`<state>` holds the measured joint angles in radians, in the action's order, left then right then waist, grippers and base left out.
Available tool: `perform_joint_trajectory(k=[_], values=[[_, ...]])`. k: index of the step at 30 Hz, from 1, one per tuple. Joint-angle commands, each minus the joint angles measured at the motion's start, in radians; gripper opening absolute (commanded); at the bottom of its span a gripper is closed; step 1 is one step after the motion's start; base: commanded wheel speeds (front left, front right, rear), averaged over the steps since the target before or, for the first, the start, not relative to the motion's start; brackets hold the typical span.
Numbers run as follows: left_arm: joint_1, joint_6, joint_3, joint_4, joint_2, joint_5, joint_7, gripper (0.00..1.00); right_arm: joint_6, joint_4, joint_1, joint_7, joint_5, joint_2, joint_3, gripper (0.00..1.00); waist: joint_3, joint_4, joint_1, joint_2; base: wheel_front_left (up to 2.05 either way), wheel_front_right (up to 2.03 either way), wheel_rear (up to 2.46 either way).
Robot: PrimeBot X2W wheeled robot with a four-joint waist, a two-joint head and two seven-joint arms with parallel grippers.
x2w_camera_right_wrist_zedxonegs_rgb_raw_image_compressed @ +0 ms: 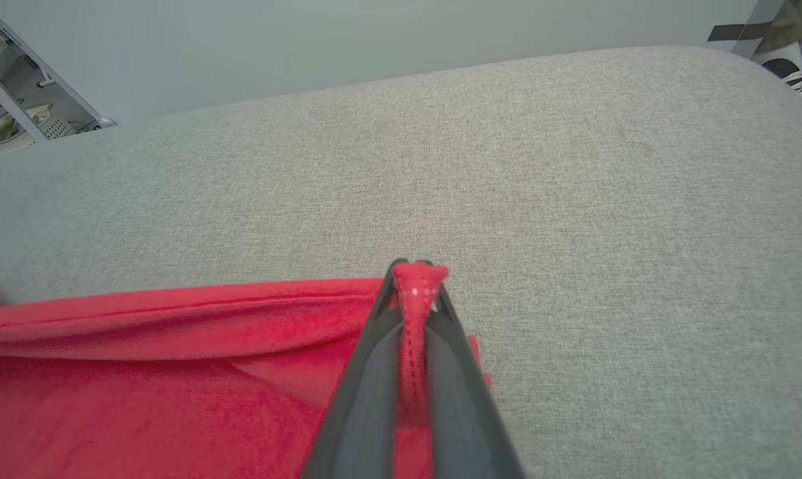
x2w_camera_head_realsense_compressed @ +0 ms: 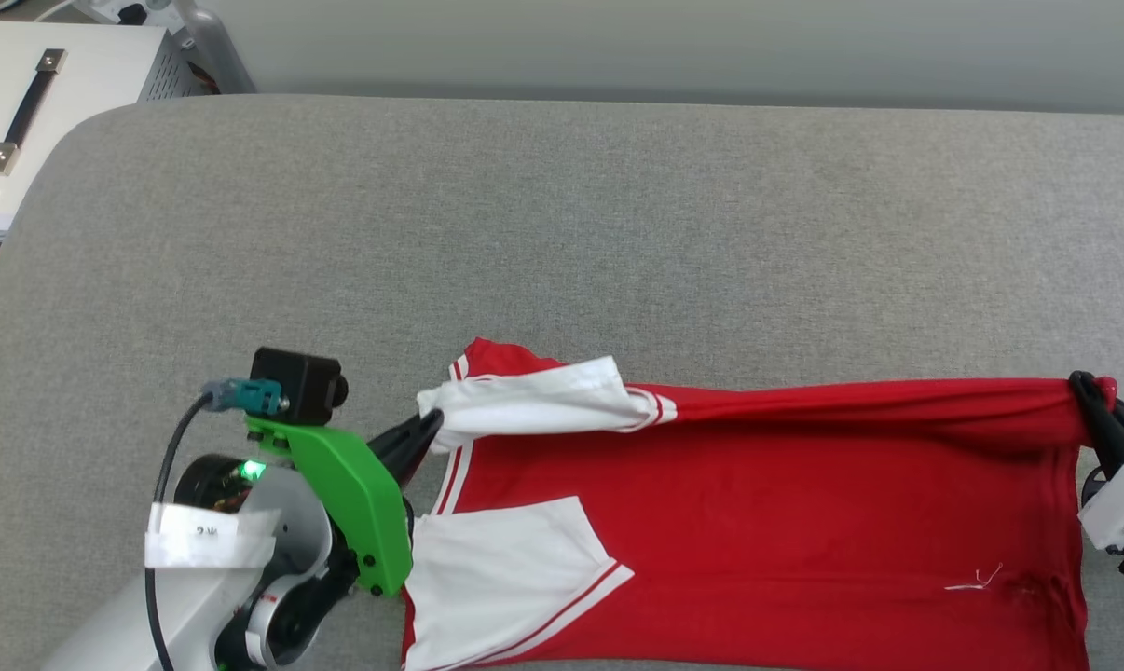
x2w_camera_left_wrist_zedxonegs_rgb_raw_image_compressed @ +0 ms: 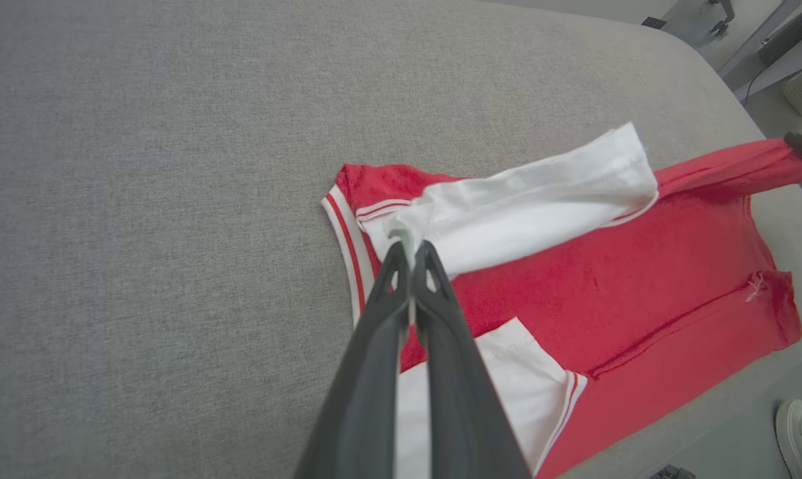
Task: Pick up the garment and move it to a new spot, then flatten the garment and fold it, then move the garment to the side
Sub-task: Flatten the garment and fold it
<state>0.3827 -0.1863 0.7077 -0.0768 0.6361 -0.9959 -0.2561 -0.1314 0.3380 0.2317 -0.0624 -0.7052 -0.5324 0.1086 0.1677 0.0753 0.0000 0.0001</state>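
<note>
The garment [x2w_camera_head_realsense_compressed: 758, 522], red with white sleeves, lies spread sideways on the grey padded table [x2w_camera_head_realsense_compressed: 562, 233], neck end to the left. Its far edge is lifted and pulled taut between both grippers. My left gripper [x2w_camera_head_realsense_compressed: 430, 424] is shut on the white upper sleeve [x2w_camera_left_wrist_zedxonegs_rgb_raw_image_compressed: 507, 206], which folds over the red body. In the left wrist view that gripper [x2w_camera_left_wrist_zedxonegs_rgb_raw_image_compressed: 411, 249] pinches the sleeve's corner. My right gripper [x2w_camera_head_realsense_compressed: 1089, 387] is shut on the red hem corner at the right. The right wrist view has red cloth [x2w_camera_right_wrist_zedxonegs_rgb_raw_image_compressed: 175, 372] squeezed between its fingertips [x2w_camera_right_wrist_zedxonegs_rgb_raw_image_compressed: 415, 273]. The lower sleeve [x2w_camera_head_realsense_compressed: 506, 587] lies flat.
A white equipment case [x2w_camera_head_realsense_compressed: 40, 102] with a black handle stands beyond the table's far left corner. Grey tabletop stretches behind the garment. The left wrist view catches a shoe [x2w_camera_left_wrist_zedxonegs_rgb_raw_image_compressed: 800, 432] on the floor past the table's edge.
</note>
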Motion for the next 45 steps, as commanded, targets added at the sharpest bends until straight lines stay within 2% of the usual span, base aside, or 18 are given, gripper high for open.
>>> perform_joint_trajectory(k=[1,8,19,32,33,34,35,36,41,45], values=[[-0.035,-0.010,0.005,-0.009,0.015,-0.005,0.003,0.00,0.001,-0.015,-0.027,0.017,-0.013,-0.002,-0.005,0.00,-0.012,0.003,0.0000,-0.0001,0.00,0.00,0.00],[-0.127,-0.028,0.042,-0.020,0.040,-0.014,-0.014,0.00,0.001,-0.063,-0.124,0.023,-0.056,-0.018,0.004,0.00,-0.027,0.001,0.0000,-0.0001,0.00,0.00,0.00],[-0.182,-0.030,0.100,0.024,0.045,0.003,-0.035,0.00,0.001,-0.113,-0.238,-0.093,-0.130,-0.062,0.060,0.00,-0.034,-0.005,0.0000,-0.0001,0.00,0.00,0.00],[-0.161,-0.005,0.147,0.126,0.005,0.033,-0.039,0.00,0.001,-0.129,-0.238,-0.199,-0.092,-0.090,0.106,0.00,-0.007,-0.011,0.0000,-0.0001,0.00,0.00,0.00],[-0.159,-0.004,0.148,0.131,0.004,0.035,-0.039,0.00,0.001,-0.123,-0.237,-0.206,-0.092,-0.088,0.105,0.33,-0.007,-0.011,0.0000,-0.0001,0.00,0.00,0.00],[-0.157,-0.003,0.150,0.137,0.002,0.037,-0.038,0.08,0.001,-0.118,-0.237,-0.214,-0.094,-0.085,0.104,1.00,-0.008,-0.011,0.0000,-0.0001,0.00,0.00,0.00],[-0.156,-0.003,0.150,0.141,0.000,0.040,-0.033,0.96,0.001,-0.118,-0.236,-0.218,-0.097,-0.082,0.105,1.00,-0.010,-0.011,0.0000,-0.0001,0.00,0.00,0.00],[-0.155,-0.003,0.148,0.147,-0.003,0.040,-0.027,1.00,0.001,-0.118,-0.236,-0.221,-0.098,-0.081,0.106,1.00,-0.013,-0.011,0.0000,-0.0001,0.00,0.00,0.00],[-0.156,-0.007,0.133,0.155,-0.017,0.038,0.010,1.00,0.001,-0.137,-0.251,-0.246,-0.113,-0.085,0.098,1.00,-0.046,-0.013,0.0000,-0.0001,0.00,0.00,0.00],[-0.161,-0.020,0.102,0.141,-0.027,0.033,0.063,1.00,0.001,-0.172,-0.274,-0.280,-0.140,-0.089,0.055,1.00,-0.079,-0.015,0.0000,-0.0001,0.00,0.00,0.00]])
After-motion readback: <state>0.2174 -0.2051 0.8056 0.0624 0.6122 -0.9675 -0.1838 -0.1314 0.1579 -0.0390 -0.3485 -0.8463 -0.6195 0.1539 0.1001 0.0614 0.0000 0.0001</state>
